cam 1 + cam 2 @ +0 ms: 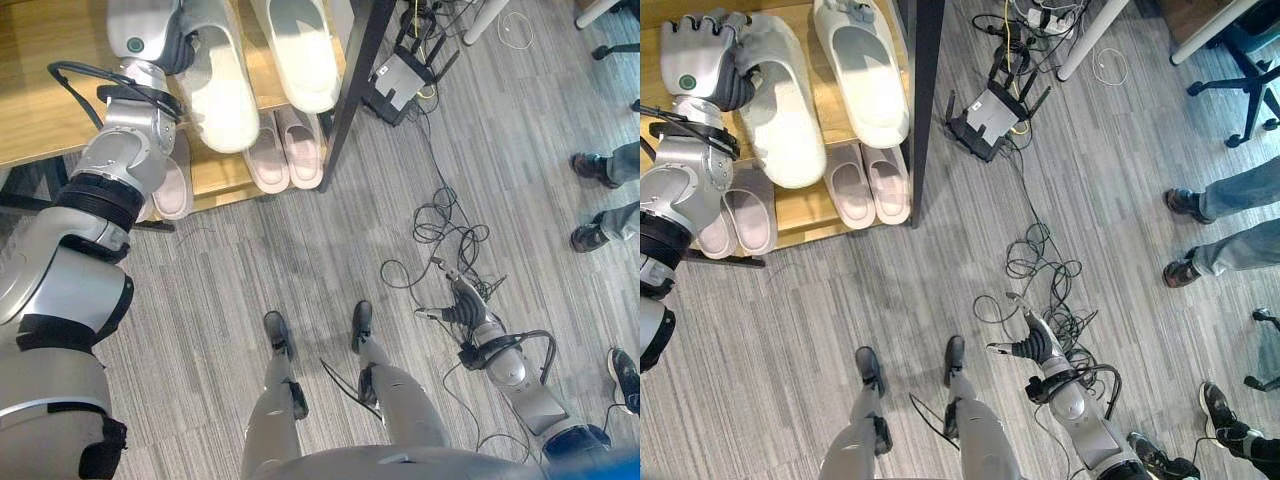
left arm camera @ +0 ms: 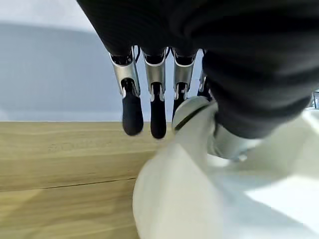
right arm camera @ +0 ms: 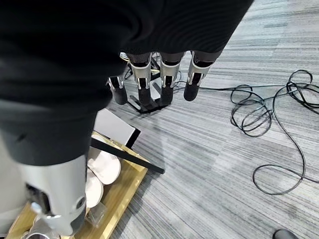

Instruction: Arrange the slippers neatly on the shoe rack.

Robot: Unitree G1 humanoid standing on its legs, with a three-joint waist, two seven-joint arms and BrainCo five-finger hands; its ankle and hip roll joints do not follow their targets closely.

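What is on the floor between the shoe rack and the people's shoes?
In the right eye view, a black router and tangled cables lie between the shoe rack and the shoes.

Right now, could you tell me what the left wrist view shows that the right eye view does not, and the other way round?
Left wrist view adds: up close, the left hand has its fingers hanging straight beside the white slipper. Right eye view adds: a second white slipper beside it, pink slippers on the lower shelf, a router, cables, a person's legs, and the open right hand low over the floor. Both share: the left hand, that slipper, the rack.
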